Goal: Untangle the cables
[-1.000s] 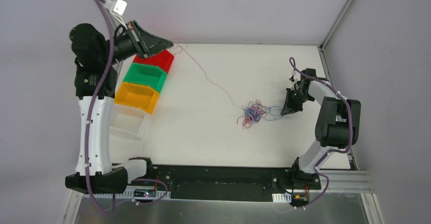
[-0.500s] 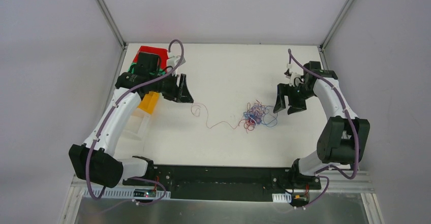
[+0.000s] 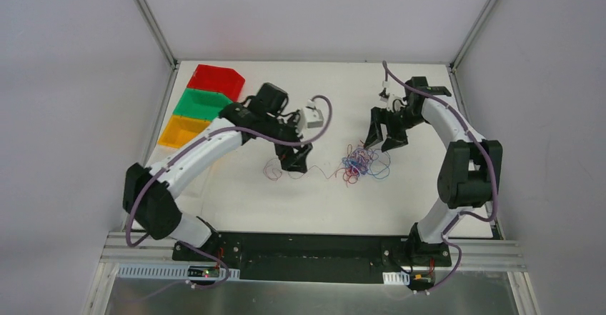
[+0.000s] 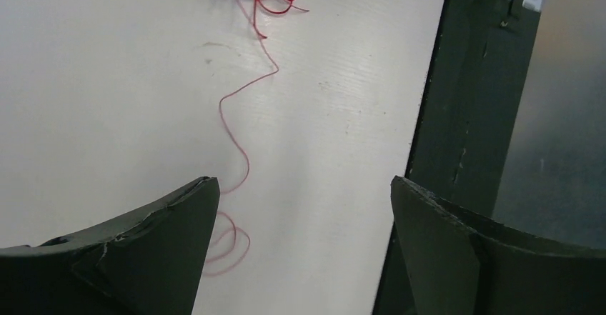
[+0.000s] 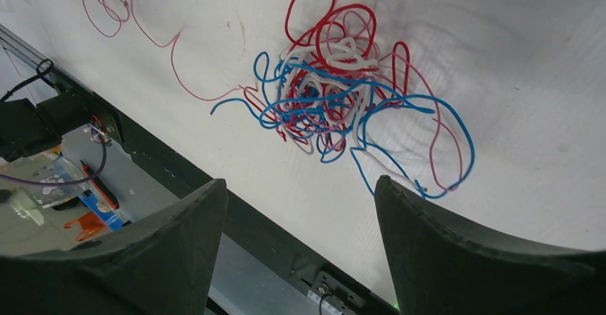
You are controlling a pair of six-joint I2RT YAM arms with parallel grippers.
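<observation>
Nearest, the black rail (image 3: 300, 247) runs along the 6 o'clock edge of the table (image 3: 236, 215) and carries both arm bases.

Just past it, near the table's middle, the left gripper (image 3: 294, 161) hangs over a loose red strand (image 3: 274, 170). Its fingers (image 4: 143, 251) are spread wide and hold nothing. In the left wrist view the strand winds between them and ends in a small coil beside one finger. The fingers do not touch the table. In the top view, the coil lies at 8 o'clock of this gripper. From there the strand snakes toward 3 o'clock and reaches the tangle (image 3: 361, 163).

The tangle is a small knot of red, blue and white wires. It lies flat on the table, slightly toward 3 o'clock of the centre, with a few blue and red loops spilling out around it.

At 1 o'clock of the tangle, near it but apart, the right gripper (image 3: 381, 140) hovers. Its fingers (image 5: 464, 258) are also wide apart and empty, and its wrist view frames the knot between them.

Farthest, toward the 10 o'clock corner, four bins stand touching in a slanted row: white bin nearest, then yellow bin, green bin (image 3: 204, 103) next, red bin (image 3: 216, 79) last.
</observation>
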